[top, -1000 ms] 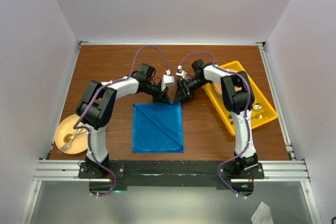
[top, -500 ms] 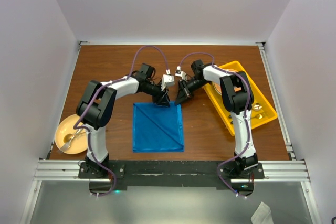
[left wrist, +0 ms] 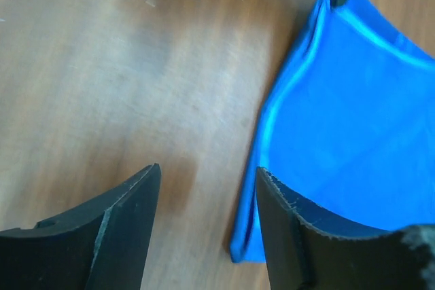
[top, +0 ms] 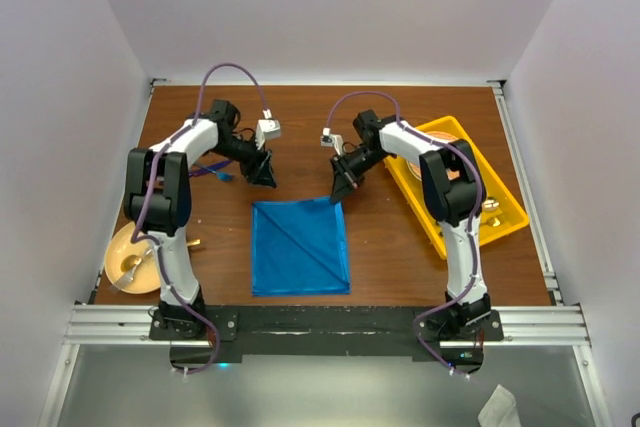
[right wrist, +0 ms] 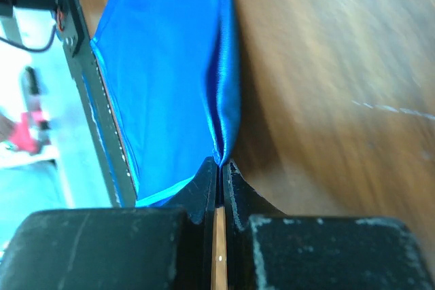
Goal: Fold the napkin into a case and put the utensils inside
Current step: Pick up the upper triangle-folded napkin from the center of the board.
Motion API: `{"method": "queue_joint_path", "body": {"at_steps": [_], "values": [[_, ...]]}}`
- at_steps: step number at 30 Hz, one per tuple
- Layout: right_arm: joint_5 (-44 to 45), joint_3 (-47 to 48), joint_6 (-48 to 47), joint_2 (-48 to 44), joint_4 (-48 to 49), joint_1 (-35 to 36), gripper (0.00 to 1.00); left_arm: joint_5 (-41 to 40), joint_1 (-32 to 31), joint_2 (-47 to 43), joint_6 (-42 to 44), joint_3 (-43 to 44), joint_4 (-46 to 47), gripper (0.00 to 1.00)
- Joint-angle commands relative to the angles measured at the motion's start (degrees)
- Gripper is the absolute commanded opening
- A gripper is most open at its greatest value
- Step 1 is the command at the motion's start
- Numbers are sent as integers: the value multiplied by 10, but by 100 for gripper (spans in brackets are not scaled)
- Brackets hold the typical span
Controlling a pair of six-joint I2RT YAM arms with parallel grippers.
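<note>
Since the earlier picture, the left gripper (top: pixel 263 171) has been swung away from the far edge of the napkin (top: pixel 300 247) and out past its far left corner. Its fingers have been let open, and nothing is held between them. The right gripper (top: pixel 340 185) has been squeezed shut on the napkin's far right corner, and the cloth looks a little lifted there. The napkin is laid flat as a square, with one slanted fold line across it, so the folding step seems to be only partly done. Next, the far left corner probably needs to be pinched by the left gripper. The cloth is bright blue, smooth and shiny, so it could slip. The utensils (top: pixel 213 170), thin blue and purple pieces, are seen beyond the napkin's far left corner. Brown wood with faint scratches is seen under the napkin.
</note>
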Motion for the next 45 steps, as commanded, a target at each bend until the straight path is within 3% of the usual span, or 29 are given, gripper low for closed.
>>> {"method": "queue_joint_path", "body": {"at_steps": [1,6,20,24,29,35,41,45], "values": [[14,7,-75,-67,-13,9,0,14,2,48,119,40,-155,68],[12,0,-99,-89,-14,16,0,31,2,58,122,34,-148,72],[-6,-6,-158,-119,-42,27,0,-19,3,95,151,40,-146,64],[-7,-10,-159,-128,-41,28,0,-22,3,106,185,48,-194,51],[-6,-10,-161,-136,-42,28,0,-21,6,109,222,45,-232,47],[-5,-5,-165,-141,-46,28,0,-20,7,109,230,42,-247,36],[-1,-5,-164,-144,-45,28,0,-11,9,107,236,42,-260,10],[2,-6,-159,-149,-41,27,0,-8,9,89,238,39,-267,5]]}}
